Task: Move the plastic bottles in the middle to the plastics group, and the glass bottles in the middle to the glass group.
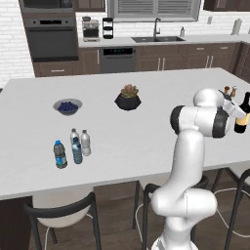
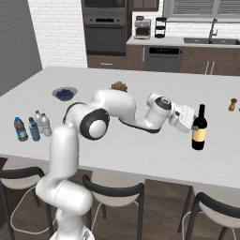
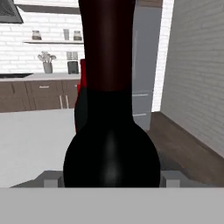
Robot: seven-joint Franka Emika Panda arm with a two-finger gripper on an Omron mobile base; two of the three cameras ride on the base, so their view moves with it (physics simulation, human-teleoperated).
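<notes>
A dark, nearly black glass bottle (image 2: 199, 127) with a tan label stands upright on the white island counter (image 2: 140, 140), at its right. My gripper (image 2: 191, 119) reaches it from the left, and its fingers are open on both sides of the bottle's belly. In the hand view the glass bottle (image 3: 109, 131) looms between the fingertips (image 3: 50, 178). Just beyond it stand two small wooden mills. Far left on the counter the plastic bottles cluster: a blue-tinted one (image 1: 76, 149), a clear grey-capped one (image 1: 85, 142), another clear one (image 1: 73, 135) and one with a dark blue label (image 1: 59, 154).
A bowl of blueberries (image 1: 67, 106) and a potted succulent (image 1: 128, 97) sit mid-counter toward the back. Dark stools (image 2: 112, 192) line the near edge below the counter. The back wall holds an oven, cabinets and a sink (image 1: 156, 38).
</notes>
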